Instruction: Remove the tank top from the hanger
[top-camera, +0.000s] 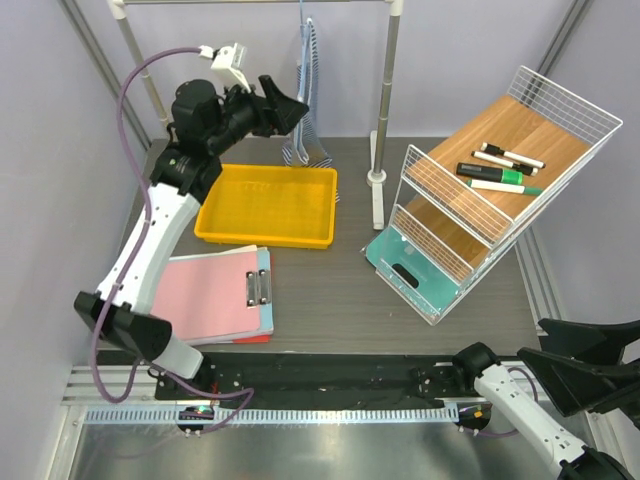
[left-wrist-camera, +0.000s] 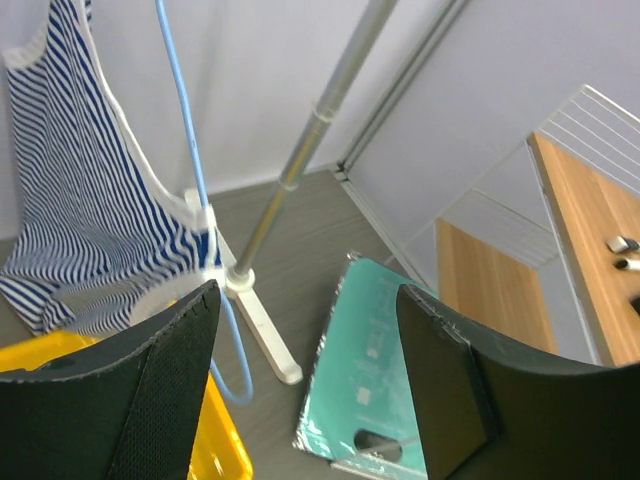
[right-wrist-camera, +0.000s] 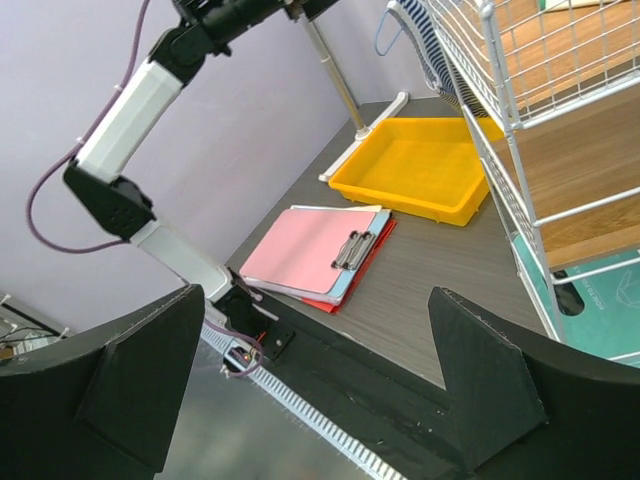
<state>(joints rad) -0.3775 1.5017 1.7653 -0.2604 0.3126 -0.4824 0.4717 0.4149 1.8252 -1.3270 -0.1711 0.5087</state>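
Just ahead of the left gripper (left-wrist-camera: 308, 300), toward its left finger, the tank top (left-wrist-camera: 90, 200) hangs on the hanger (left-wrist-camera: 185, 130), whose blue wire runs down the garment's near edge. The jaws stand apart, with nothing between them. A yellow tray (left-wrist-camera: 30, 360) lies below that gripper, and a grey rack pole (left-wrist-camera: 300, 160) rises beyond. The right gripper (right-wrist-camera: 315, 300) gapes wide and empty, well apart from the garment.

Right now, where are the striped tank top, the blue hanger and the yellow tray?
tank top (left-wrist-camera: 90, 200), left wrist view, middle of the striped fabric.
hanger (left-wrist-camera: 181, 100), left wrist view, on its straight blue wire.
yellow tray (top-camera: 268, 205), top external view, on its bare floor.
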